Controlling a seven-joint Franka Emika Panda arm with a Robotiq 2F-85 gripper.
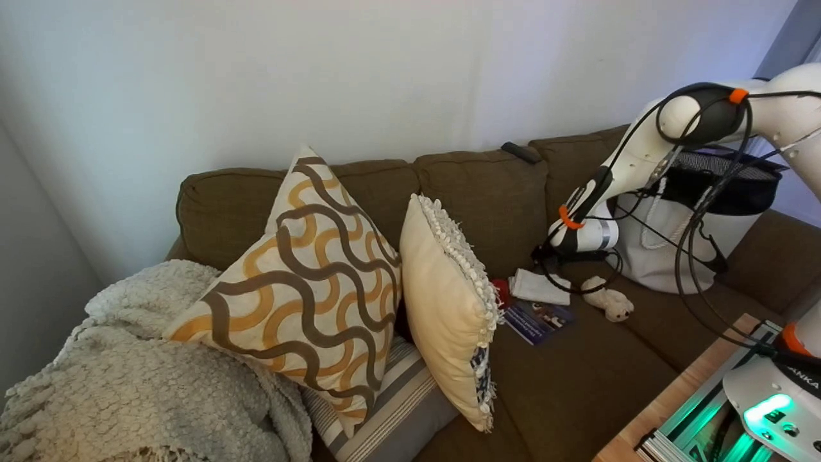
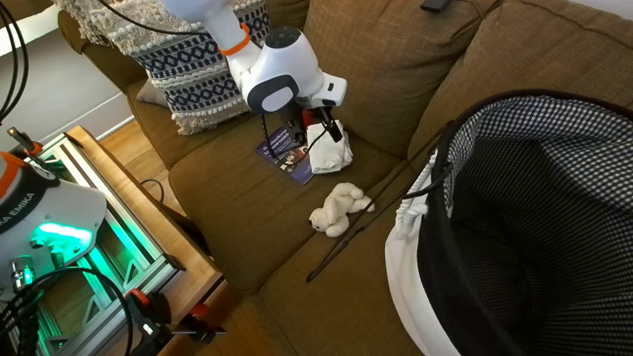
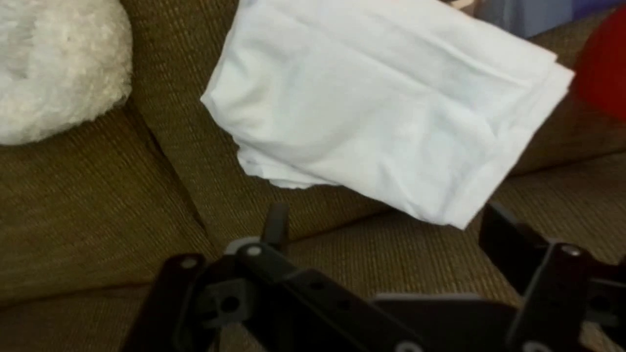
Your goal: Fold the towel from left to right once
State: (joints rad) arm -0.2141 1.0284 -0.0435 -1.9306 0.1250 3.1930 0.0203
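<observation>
- One towel (image 3: 371,112), white, creased, roughly rectangular; lies on the seat of the sofa (image 2: 222,212), next to the book (image 2: 287,152) and near the soft toy (image 2: 341,210).
- Step in hand, as I judge it: lining up on an edge to pinch; the fold looks not yet begun.
- Direction: left to right, once; whose left is not stated, so I should settle that first.
- Layers: several show stacked along the rim; I should decide how many to take.
- Grasp, advised: one finger slid under the edge, one above, pressing lightly, since the cushion will likely give and its weave could be nipped along with the cloth.
- Carry, advised: low arc across, edge laid on the opposite edge, release only once it rests flat.
- One gripper (image 3: 386,222), mine, black: spread wide, nothing between the fingers (image 3: 508,242).
- Contact: in the wrist view one finger shows just beside the towel's nearest corner; touching or hovering above, I cannot tell.
</observation>
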